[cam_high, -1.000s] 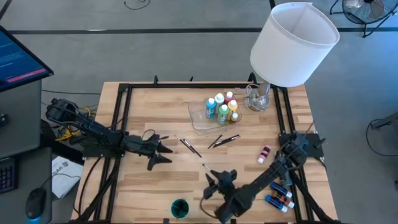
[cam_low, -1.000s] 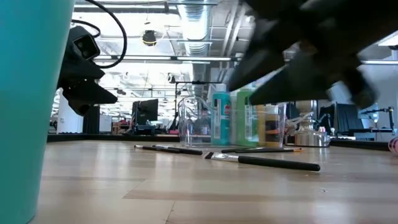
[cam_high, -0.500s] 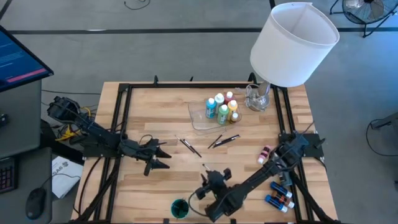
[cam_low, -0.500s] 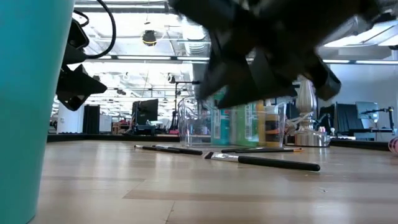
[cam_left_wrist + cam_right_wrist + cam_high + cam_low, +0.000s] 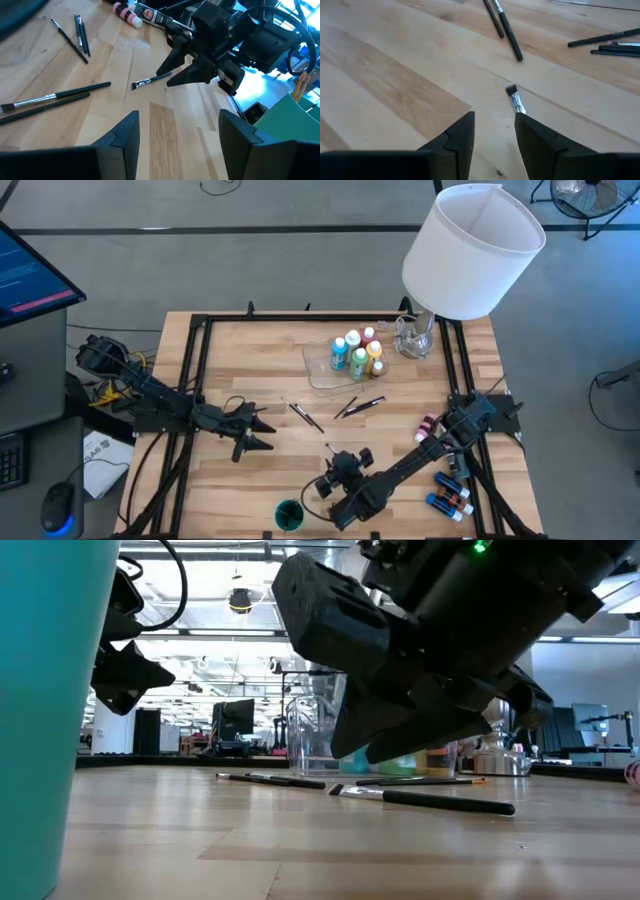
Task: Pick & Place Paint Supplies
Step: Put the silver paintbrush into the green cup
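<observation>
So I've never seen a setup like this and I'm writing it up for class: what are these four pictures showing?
Two robot arms work at a wooden table. One camera looks straight down, one sits at tabletop height, and one rides on each wrist. The right gripper, open and holding nothing, is poised over a lone brush. The left gripper waits open, empty, left of centre. More brushes lie mid-table, paint bottles stand in a clear tray, a teal cup sits at the front edge.

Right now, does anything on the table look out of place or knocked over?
Yes: a pink paint bottle lies on its side near the right edge, away from the upright bottles in the clear tray. Brushes lie scattered mid-table.
</observation>
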Controlling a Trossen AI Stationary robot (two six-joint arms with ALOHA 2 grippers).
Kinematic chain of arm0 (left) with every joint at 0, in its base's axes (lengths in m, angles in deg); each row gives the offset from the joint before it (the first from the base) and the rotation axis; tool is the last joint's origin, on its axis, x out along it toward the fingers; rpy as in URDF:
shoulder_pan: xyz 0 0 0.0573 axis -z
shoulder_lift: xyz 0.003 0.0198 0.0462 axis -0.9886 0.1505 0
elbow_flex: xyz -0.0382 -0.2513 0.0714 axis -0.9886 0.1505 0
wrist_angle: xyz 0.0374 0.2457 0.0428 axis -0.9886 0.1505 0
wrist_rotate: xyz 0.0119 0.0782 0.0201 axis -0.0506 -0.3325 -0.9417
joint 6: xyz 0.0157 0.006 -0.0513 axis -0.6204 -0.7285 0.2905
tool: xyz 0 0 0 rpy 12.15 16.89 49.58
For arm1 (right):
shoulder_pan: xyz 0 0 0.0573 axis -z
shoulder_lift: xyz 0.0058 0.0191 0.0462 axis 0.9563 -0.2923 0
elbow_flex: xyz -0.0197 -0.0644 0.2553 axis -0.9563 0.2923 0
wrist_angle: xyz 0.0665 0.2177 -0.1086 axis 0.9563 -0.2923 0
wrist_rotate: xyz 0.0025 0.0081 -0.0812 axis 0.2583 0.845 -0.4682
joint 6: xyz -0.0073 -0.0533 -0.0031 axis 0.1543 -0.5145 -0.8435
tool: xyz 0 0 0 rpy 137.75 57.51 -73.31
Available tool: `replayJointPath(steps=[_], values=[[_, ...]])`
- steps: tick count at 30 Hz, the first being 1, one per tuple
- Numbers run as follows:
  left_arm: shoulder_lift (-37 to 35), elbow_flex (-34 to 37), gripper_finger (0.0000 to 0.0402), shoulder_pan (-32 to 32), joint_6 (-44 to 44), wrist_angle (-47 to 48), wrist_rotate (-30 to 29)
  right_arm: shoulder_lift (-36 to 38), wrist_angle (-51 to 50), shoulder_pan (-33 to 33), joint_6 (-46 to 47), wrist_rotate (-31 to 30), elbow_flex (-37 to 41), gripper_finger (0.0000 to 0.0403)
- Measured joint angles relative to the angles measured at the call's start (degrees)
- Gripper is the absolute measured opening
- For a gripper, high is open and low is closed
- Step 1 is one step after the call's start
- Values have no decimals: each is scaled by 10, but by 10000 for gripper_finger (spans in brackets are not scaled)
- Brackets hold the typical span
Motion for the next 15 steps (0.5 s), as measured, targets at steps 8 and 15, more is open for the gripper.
replayJointPath(steps=[8,15], values=[[0,0,163,0,0,0,-6,0,-14,15,-2,17,2,137],[0,0,163,0,0,0,-8,0,-8,27,-19,20,3,139]])
